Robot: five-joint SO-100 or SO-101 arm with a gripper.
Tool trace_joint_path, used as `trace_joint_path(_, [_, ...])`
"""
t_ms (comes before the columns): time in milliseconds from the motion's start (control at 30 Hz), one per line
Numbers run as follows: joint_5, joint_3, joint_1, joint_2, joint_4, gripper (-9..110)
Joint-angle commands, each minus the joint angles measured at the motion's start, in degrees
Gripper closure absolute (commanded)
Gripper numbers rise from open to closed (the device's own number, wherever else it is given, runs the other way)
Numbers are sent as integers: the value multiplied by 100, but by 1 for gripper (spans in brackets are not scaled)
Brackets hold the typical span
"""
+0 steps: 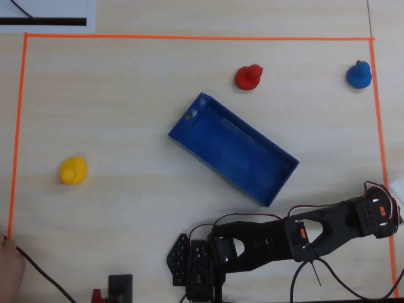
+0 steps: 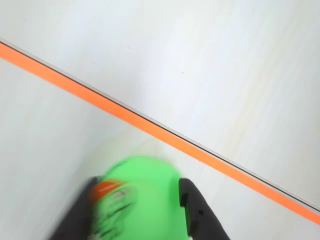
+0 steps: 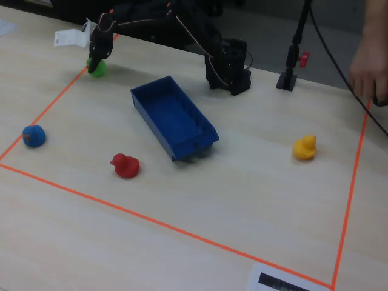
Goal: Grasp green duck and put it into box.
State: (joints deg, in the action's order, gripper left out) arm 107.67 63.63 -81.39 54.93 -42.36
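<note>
The green duck (image 2: 142, 197) fills the bottom of the wrist view, blurred, with its orange beak by the left finger. My gripper (image 2: 137, 186) is shut on it, one black finger on each side. In the fixed view the gripper (image 3: 97, 57) stands over the duck (image 3: 96, 68) at the table, by the orange tape at the back left. In the overhead view the gripper (image 1: 380, 213) is at the right edge and hides the duck. The dark blue box (image 1: 235, 150) lies slantwise at mid-table, well apart, and also shows in the fixed view (image 3: 174, 116).
A red duck (image 1: 248, 77), a blue duck (image 1: 358, 74) and a yellow duck (image 1: 73, 170) stand on the table. Orange tape (image 2: 150, 125) frames the work area. The arm's base (image 3: 228, 63) stands at the table edge. A person's hand (image 3: 370, 60) is beside the table.
</note>
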Motion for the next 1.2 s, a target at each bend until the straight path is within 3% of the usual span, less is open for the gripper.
trace_joint_path(0, [-26,-308,97,123,-79,101])
trace_joint_path(233, [-79,-501,167,158,-290,101])
trace_joint_path(433, [-457,-870,396,905,-1433,101])
trace_joint_path(767, [-1661,-422,2443,3507,-3946,101])
trace_joint_path(933, [-1758,888,3480,4922,-4307,101])
trace_joint_path(1167, [-1222,4096,3823,6891,-3313,101])
